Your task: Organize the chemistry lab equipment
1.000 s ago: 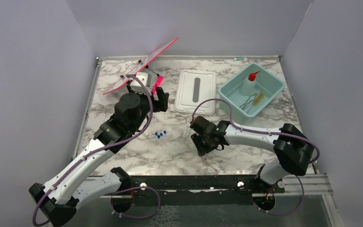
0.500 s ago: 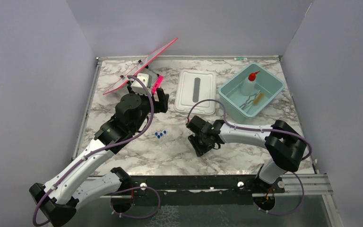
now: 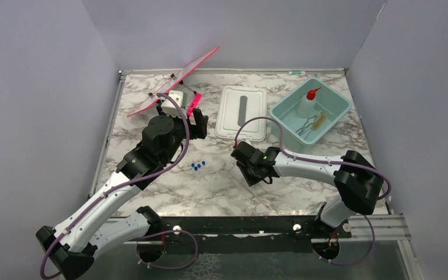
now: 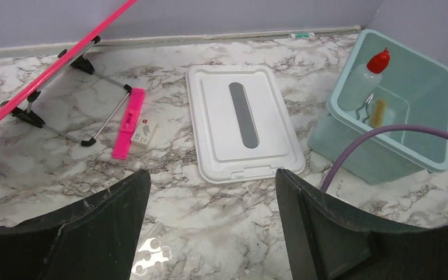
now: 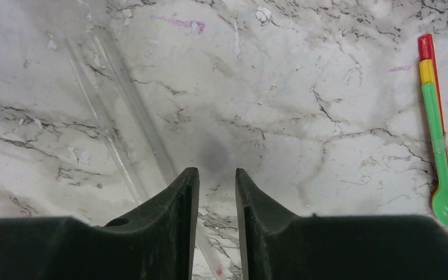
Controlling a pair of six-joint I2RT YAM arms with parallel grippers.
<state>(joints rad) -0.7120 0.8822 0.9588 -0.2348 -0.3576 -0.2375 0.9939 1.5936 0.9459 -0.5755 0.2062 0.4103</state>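
Observation:
Several clear tubes (image 5: 125, 111) lie side by side on the marble, and their blue caps (image 3: 197, 166) show mid-table. My right gripper (image 5: 217, 170) hangs low over two other long clear tubes, its jaws a narrow gap apart, and one tube runs under the left finger into that gap. A green-tipped stick (image 5: 440, 140) lies to its right. The white squeeze bottle with red nozzle (image 3: 308, 102), the tan-bristled brush (image 4: 379, 112) and a wire piece (image 4: 363, 108) sit inside the teal tub (image 3: 337, 100). My left gripper (image 4: 213, 173) is wide open and holds nothing; it is raised near the pink stand (image 3: 175, 81).
The white rectangular lid (image 3: 242, 112) lies flat between the pink stand and the teal tub. A pink bar with a small white block (image 4: 129, 123) rests at the stand's foot. Purple cable (image 4: 385, 137) from the right arm loops past the tub. Grey walls enclose the table.
My right gripper has shifted slightly towards the far side and its wrist has turned a little. The left arm has not moved.

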